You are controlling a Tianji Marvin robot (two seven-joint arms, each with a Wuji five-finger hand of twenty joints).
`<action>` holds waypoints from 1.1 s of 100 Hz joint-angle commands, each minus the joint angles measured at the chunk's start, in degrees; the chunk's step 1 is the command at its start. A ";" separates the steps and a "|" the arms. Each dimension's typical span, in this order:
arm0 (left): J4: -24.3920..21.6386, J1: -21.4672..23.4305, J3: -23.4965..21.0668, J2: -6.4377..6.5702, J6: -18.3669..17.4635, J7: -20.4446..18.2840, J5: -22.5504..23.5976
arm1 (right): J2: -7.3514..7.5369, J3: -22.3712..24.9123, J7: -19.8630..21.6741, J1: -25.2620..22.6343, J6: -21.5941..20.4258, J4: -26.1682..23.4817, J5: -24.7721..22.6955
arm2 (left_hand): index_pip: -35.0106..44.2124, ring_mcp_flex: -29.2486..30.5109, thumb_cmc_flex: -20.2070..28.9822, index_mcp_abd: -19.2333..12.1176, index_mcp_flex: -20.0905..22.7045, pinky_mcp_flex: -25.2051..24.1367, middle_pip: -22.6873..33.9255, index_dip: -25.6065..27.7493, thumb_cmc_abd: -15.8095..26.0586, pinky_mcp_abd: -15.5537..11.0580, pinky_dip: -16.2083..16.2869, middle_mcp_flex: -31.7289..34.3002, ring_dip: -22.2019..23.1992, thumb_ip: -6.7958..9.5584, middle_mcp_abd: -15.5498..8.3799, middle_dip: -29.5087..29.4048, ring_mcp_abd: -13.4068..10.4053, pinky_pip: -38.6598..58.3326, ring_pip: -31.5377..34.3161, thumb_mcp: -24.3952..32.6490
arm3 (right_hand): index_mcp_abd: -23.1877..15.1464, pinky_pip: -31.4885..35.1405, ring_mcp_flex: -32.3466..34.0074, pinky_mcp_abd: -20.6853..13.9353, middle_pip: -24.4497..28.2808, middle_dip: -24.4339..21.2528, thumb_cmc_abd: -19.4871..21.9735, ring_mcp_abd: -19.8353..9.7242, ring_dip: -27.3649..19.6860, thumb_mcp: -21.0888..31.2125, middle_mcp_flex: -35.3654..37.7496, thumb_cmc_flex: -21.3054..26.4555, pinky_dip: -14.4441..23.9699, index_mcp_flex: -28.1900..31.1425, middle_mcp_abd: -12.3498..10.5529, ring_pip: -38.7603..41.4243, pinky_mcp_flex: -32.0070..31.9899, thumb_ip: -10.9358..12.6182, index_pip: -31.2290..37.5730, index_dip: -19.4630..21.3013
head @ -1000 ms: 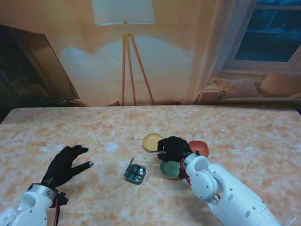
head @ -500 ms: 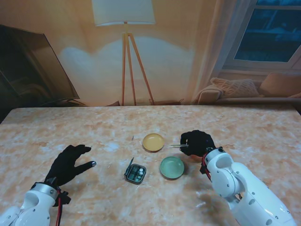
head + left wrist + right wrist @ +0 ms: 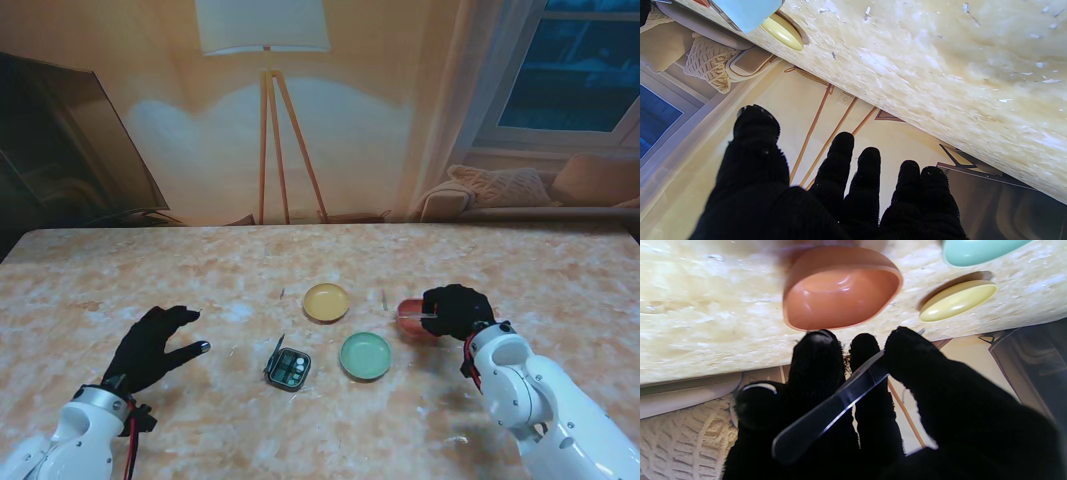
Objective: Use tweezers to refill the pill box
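Observation:
The small dark pill box [image 3: 288, 368] lies open near the table's middle, with pale pills inside. My right hand [image 3: 456, 310] is shut on metal tweezers [image 3: 830, 405], pinched between thumb and fingers, their tips [image 3: 412, 316] reaching over the red dish [image 3: 415, 318]. The red dish [image 3: 840, 290] sits just beyond the fingers in the right wrist view. A green dish [image 3: 365, 355] and a yellow dish [image 3: 326, 301] sit between the red dish and the pill box. My left hand [image 3: 152, 346] hovers open over the table at the left, its fingers [image 3: 843, 166] spread.
A thin sliver [image 3: 383, 298] lies on the table beyond the red dish. The yellow dish [image 3: 781, 31] shows in the left wrist view, near the table's far edge. A floor lamp [image 3: 265, 110] and a sofa [image 3: 520, 195] stand behind the table [image 3: 200, 270].
My right hand carried the tweezers rightward, from over the green dish to over the red dish. The left hand shifted only slightly.

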 commanded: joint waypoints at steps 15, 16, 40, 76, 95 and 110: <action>-0.26 0.16 0.09 -0.06 0.09 -0.69 0.33 | 0.22 -0.06 1.08 0.23 1.71 2.77 -0.77 | 0.32 0.03 -0.28 -0.66 0.74 0.04 0.13 -0.39 1.64 -3.40 0.22 0.11 0.70 1.11 -1.17 -0.05 -1.35 0.05 0.09 -0.92 | -5.60 0.81 -6.00 -0.46 1.39 1.35 2.75 3.81 1.38 0.01 0.98 2.35 0.67 0.95 1.49 -0.20 -4.72 1.60 3.45 1.10; -0.27 0.16 0.08 -0.06 0.10 -0.70 0.33 | 0.23 -0.10 1.08 0.30 1.77 2.90 -0.86 | 0.34 0.08 -0.28 -0.75 0.77 0.04 0.15 -0.38 1.62 -3.41 0.22 0.15 0.70 1.11 -1.23 -0.04 -1.34 0.05 0.11 -0.93 | -5.74 0.79 -6.07 -0.44 1.35 1.35 2.75 3.83 1.39 -0.03 0.96 2.37 0.67 0.93 1.46 -0.25 -4.76 1.60 3.43 1.09; -0.44 0.34 0.03 -0.06 0.17 -0.70 0.47 | 0.24 -1.69 0.80 2.37 3.54 6.07 -0.92 | 0.34 0.10 -0.36 -0.82 0.78 0.09 0.13 -0.38 1.68 -3.45 0.23 0.08 0.63 1.10 -1.20 -0.05 -1.35 0.07 0.15 -0.96 | -5.51 -0.47 -8.13 0.05 0.04 1.31 3.34 4.43 1.41 -1.06 -0.35 1.97 0.30 -0.24 1.09 -1.60 -6.82 1.32 2.77 0.84; -0.63 0.59 -0.07 -0.06 0.51 -0.81 0.43 | 0.38 -3.68 2.01 4.99 4.63 8.25 -0.40 | 0.34 0.05 -0.21 -0.86 0.69 0.14 0.17 -0.37 1.79 -3.52 0.29 0.08 0.80 1.11 -1.24 -0.05 -1.42 0.17 0.26 -0.92 | -2.92 -5.49 -14.86 1.72 -4.15 0.65 2.73 6.46 1.70 -1.50 -5.87 -0.06 -1.09 -5.67 0.98 -5.99 -12.16 1.20 -0.74 0.38; -0.52 0.56 -0.01 -0.09 0.31 -0.60 0.38 | 0.60 -4.32 3.61 5.92 5.18 8.40 -0.67 | 0.37 0.15 -0.03 -0.96 0.73 0.25 0.24 -0.36 1.85 -3.56 0.38 0.07 1.02 1.13 -1.24 -0.04 -1.39 0.35 0.37 -0.88 | -2.17 -6.45 -15.98 1.77 -5.17 0.44 2.67 6.64 1.91 -1.48 -7.44 -0.35 -1.33 -6.96 1.09 -6.83 -12.84 1.22 -1.82 -0.01; -0.23 0.38 0.12 -0.13 0.02 -0.28 0.37 | 0.87 -4.74 5.26 6.64 5.30 8.32 -1.32 | 0.43 0.12 0.08 -1.09 0.77 0.22 0.28 -0.33 1.94 -3.58 0.44 0.06 1.17 1.13 -1.27 -0.04 -1.41 0.45 0.38 -0.88 | -1.46 -8.21 -18.23 2.25 -6.69 0.45 3.46 7.03 2.47 -1.53 -9.71 -1.36 -1.69 -7.07 0.93 -8.15 -14.00 1.53 -4.83 -0.61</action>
